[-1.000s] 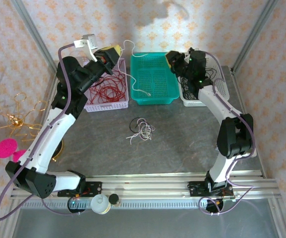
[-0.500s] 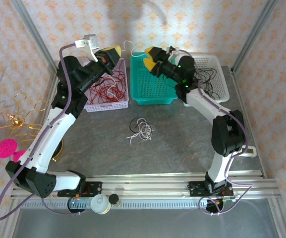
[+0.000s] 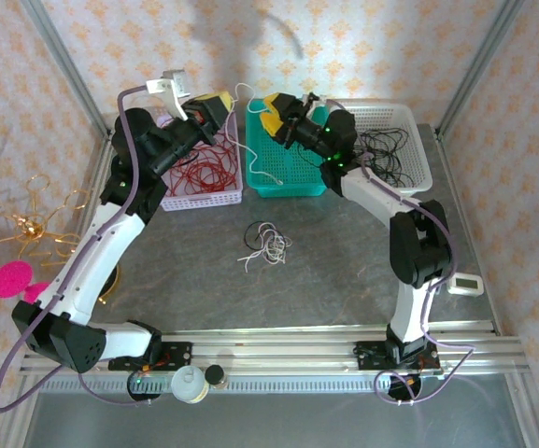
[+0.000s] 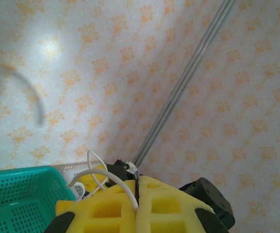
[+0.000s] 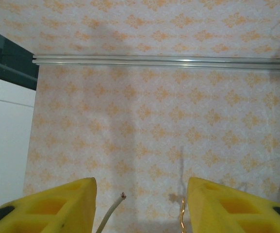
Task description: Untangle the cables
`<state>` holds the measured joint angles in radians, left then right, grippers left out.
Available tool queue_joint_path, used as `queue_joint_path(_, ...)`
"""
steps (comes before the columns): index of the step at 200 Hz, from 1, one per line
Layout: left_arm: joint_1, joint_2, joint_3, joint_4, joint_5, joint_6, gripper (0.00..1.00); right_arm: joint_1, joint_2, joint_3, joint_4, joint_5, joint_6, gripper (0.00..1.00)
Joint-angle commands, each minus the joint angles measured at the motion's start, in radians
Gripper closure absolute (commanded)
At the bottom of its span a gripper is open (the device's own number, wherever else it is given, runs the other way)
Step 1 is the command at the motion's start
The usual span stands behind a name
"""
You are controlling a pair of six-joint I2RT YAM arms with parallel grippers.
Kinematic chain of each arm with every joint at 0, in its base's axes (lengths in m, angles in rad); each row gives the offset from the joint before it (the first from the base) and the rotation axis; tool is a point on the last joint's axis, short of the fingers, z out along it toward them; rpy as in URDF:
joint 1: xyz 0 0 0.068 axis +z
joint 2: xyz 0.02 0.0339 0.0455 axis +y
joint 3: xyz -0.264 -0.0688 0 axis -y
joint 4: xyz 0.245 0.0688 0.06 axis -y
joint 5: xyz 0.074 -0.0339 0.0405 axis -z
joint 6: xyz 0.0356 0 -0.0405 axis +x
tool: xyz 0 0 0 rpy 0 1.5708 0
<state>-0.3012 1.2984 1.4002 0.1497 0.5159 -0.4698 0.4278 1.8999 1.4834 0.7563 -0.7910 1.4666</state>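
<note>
- Left end effector was clamped shut on white cable, which dangled into teal basket.
- Right end effector stood open, cable tip between its jaws, ungripped.
- Other cables lay clumped mid-desk.

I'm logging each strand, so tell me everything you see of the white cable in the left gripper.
The thin cream-white cable is one string-thin, flexible, smooth-coated wire. The left gripper has its yellow fingers shut on it, with a small loop arching above them. Below, it hangs in loose curves over the teal plastic mesh basket, its lower end hanging free above the basket floor.
</note>
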Motion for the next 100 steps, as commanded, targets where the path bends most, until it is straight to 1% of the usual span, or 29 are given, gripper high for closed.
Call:
queue_joint_path(1, -0.006, -0.017, -0.007, 0.042, 0.018, 0.001, 1.0, 0.013, 0.005, 0.04, 0.031, 0.016, -0.001, 0.49)
queue_joint_path(19, -0.006, -0.018, -0.01, 0.042, 0.018, 0.001, 1.0, 0.017, 0.013, 0.043, 0.021, 0.017, -0.012, 0.54)
queue_joint_path(58, -0.006, -0.013, -0.007, 0.027, 0.021, 0.013, 1.0, 0.02, 0.013, 0.032, 0.033, 0.036, -0.019, 0.8)
queue_joint_path(73, -0.006, -0.014, -0.007, 0.016, 0.021, 0.021, 1.0, 0.019, 0.009, 0.024, 0.04, 0.048, -0.02, 0.87)
queue_joint_path(95, -0.004, -0.023, -0.012, 0.0, 0.007, 0.043, 1.0, 0.009, 0.001, 0.011, 0.025, 0.07, -0.021, 1.0)
queue_joint_path(100, -0.004, -0.026, -0.015, -0.004, 0.0, 0.048, 1.0, 0.005, -0.001, 0.01, 0.013, 0.074, -0.02, 1.0)
